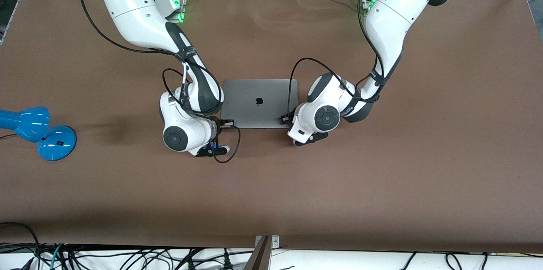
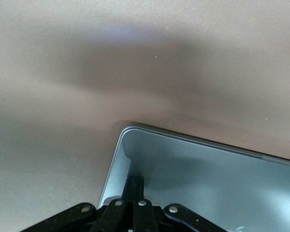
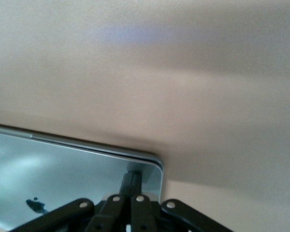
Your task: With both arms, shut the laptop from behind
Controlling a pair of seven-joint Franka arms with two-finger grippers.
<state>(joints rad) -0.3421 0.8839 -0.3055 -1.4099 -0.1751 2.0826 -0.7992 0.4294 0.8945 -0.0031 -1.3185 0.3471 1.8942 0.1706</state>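
Observation:
The grey laptop (image 1: 258, 102) lies in the middle of the table with its lid down flat and the dark apple logo facing up. My left gripper (image 1: 285, 119) is shut, its joined fingertips resting on the lid corner nearest the front camera at the left arm's end. The left wrist view shows that gripper (image 2: 134, 181) on the lid (image 2: 208, 179). At the matching corner toward the right arm's end, my right gripper (image 1: 227, 122) is shut too. Its tips (image 3: 131, 178) press on the lid (image 3: 63, 169) close to the rounded corner. Neither gripper holds anything.
A small blue lamp (image 1: 38, 132) stands at the right arm's end of the brown table (image 1: 382, 176). Black cables loop from both wrists beside the laptop. Loose cables hang below the table's edge nearest the front camera.

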